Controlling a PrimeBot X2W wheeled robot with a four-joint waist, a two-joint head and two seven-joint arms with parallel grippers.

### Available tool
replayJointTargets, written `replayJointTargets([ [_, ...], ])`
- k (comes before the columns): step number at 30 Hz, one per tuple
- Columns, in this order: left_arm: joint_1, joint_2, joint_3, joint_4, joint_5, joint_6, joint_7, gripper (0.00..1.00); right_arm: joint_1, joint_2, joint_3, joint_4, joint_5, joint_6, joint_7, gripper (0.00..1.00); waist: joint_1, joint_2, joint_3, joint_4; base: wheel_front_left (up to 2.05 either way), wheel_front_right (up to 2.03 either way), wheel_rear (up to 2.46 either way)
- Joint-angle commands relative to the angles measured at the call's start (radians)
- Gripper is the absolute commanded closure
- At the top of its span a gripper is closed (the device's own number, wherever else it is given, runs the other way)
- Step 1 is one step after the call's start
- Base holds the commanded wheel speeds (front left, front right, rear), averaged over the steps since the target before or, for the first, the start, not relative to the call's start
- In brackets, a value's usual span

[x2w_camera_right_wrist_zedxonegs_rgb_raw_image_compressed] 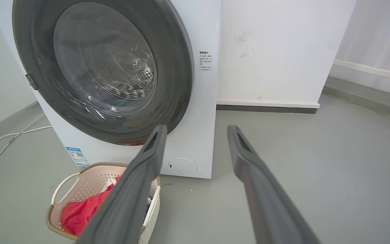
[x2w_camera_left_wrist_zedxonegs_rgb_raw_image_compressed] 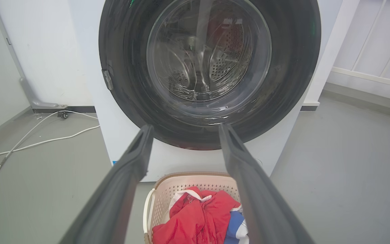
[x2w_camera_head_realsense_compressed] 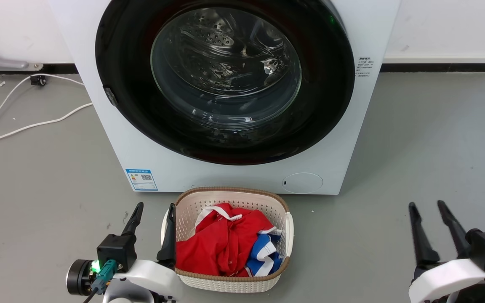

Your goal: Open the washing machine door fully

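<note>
The big white boxy front-loading washing machine (x2w_camera_head_realsense_compressed: pixel 150 164) stands against the wall. Its large round glossy black door (x2w_camera_head_realsense_compressed: pixel 129 109), with the clear glass window, sits shut and flush on the machine's front. Just before the machine is a cream perforated plastic laundry basket (x2w_camera_head_realsense_compressed: pixel 234 284) of red and blue-white clothes (x2w_camera_head_realsense_compressed: pixel 217 248). Before the machine's left corner hangs the left gripper (x2w_camera_head_realsense_compressed: pixel 155 205), fingers parted, holding nothing. Off its right corner the right gripper (x2w_camera_head_realsense_compressed: pixel 427 204) is likewise spread and empty. The blue QR-code sticker (x2w_camera_head_realsense_compressed: pixel 141 179) low on the machine and the small printed label (x2w_camera_head_realsense_compressed: pixel 364 67) right of the door are too small to read.
</note>
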Motion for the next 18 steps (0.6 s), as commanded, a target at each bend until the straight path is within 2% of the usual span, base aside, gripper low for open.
replayJointTargets([
  [1, -0.01, -0.002, 0.002, 0.001, 0.003, 0.003, -0.003, 0.0, -0.011, 0.004, -0.001, 0.002, 0.005, 0.0, 0.002, 1.0, 0.0, 0.0, 0.0, 0.0, 0.0, 0.0, 0.0],
  [6, -0.012, -0.002, 0.006, 0.005, 0.007, 0.005, -0.003, 0.0, -0.015, 0.004, -0.023, 0.009, 0.07, 0.0, 0.008, 1.0, 0.0, 0.0, -0.001, -0.002, 0.0, 0.0, 0.0],
  [9, -0.012, -0.004, 0.007, 0.006, 0.008, 0.004, -0.003, 0.0, -0.017, 0.003, -0.051, 0.026, 0.178, 0.0, 0.014, 1.0, 0.0, 0.0, -0.002, -0.003, 0.0, 0.0, 0.0],
  [12, -0.012, -0.006, 0.01, 0.006, 0.003, 0.0, -0.003, 0.0, -0.027, 0.003, -0.07, 0.051, 0.337, 0.0, 0.021, 1.0, 0.0, 0.0, -0.003, -0.005, 0.0, 0.0, 0.0],
  [15, -0.011, -0.009, 0.01, 0.003, 0.004, 0.002, -0.003, 0.0, -0.039, 0.003, -0.083, 0.099, 0.587, 0.0, 0.04, 1.0, 0.0, 0.0, -0.004, -0.008, 0.0, 0.0, 0.0],
  [18, -0.009, -0.01, 0.012, 0.002, 0.006, 0.002, -0.003, 0.0, -0.064, 0.003, -0.095, 0.165, 0.931, 0.0, 0.054, 1.0, 0.0, 0.0, -0.004, -0.012, 0.0, 0.0, 0.0],
])
